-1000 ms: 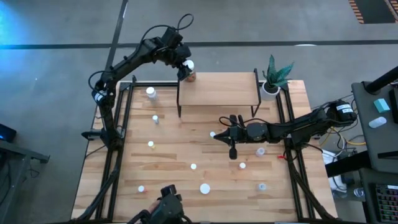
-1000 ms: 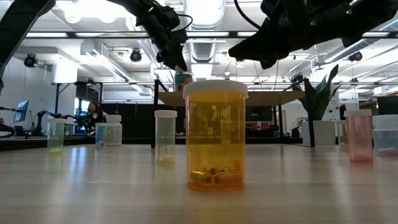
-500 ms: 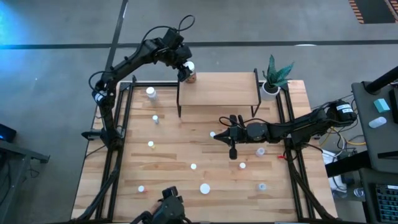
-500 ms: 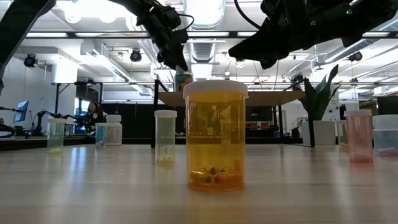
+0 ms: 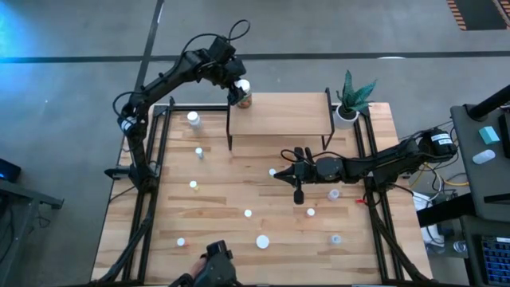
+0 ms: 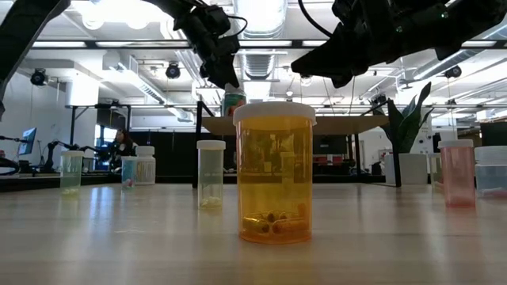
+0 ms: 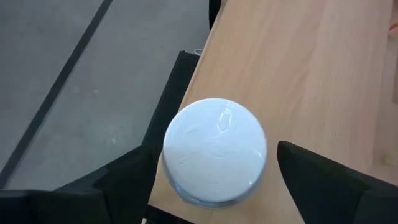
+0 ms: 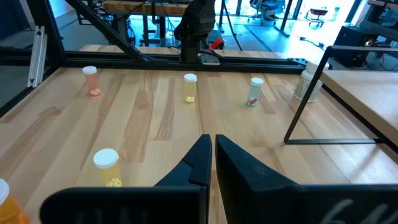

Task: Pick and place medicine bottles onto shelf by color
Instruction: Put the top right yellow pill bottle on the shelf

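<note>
A white-capped bottle (image 7: pixel 214 149) with an orange-brown body (image 5: pixel 245 98) stands upright on the far left corner of the shelf (image 5: pixel 279 115). My left gripper (image 7: pixel 214 151) hangs over it, slanting down, open. Its two fingers stand on either side of the cap with a small gap on each side. In the low view the bottle (image 6: pixel 233 101) shows under the gripper on the shelf (image 6: pixel 341 125). My right gripper (image 5: pixel 279 174) is shut and held level above the middle of the table, holding nothing (image 8: pixel 213 146).
Several white-capped bottles stand scattered on the table, among them a yellow one (image 6: pixel 274 174) nearest the low camera and others at the left (image 5: pixel 193 119) and front (image 5: pixel 262 241). A potted plant (image 5: pixel 348 104) stands at the shelf's right end.
My left gripper has opened a little wider around the bottle on the shelf's corner and has stayed in place. The bottle stands where it was.
</note>
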